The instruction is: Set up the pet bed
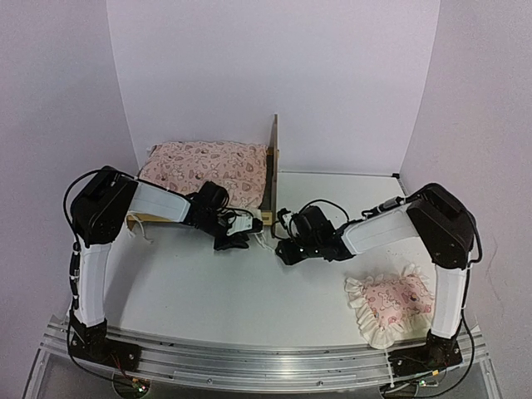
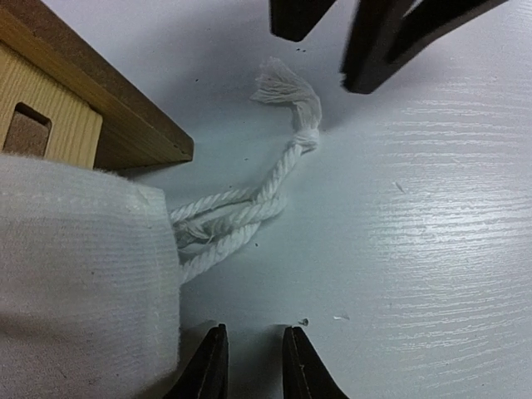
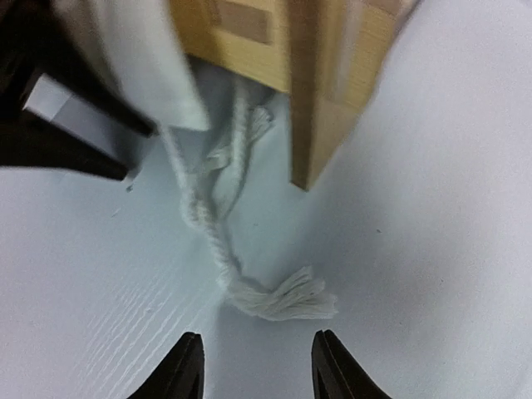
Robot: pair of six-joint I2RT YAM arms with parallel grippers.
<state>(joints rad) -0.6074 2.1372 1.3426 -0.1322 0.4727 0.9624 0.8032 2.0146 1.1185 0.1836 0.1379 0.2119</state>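
- White desk (image 1: 249, 291), pale walls on three sides.
- Pet bed (image 1: 272, 166) at back, left of centre; headboard upright at right end, pink heart-print cushion (image 1: 208, 166) lying on top.
- Twisted white cord (image 2: 274, 179) trailing from cream fabric at bed's near corner, frayed end flat on desk.
- Left pincer (image 2: 253, 366) partly closed, narrow gap, nothing between tips, just short of cord.
- Right pincer (image 3: 253, 366) released, wider gap, empty, facing frayed end from opposite side.
- Ruffled pink pillow (image 1: 389, 303) near right arm's base, well apart from bed.

Light plywood pet bed (image 1: 273, 189), headboard (image 1: 272, 150) upright, seen edge-on, rear left-centre
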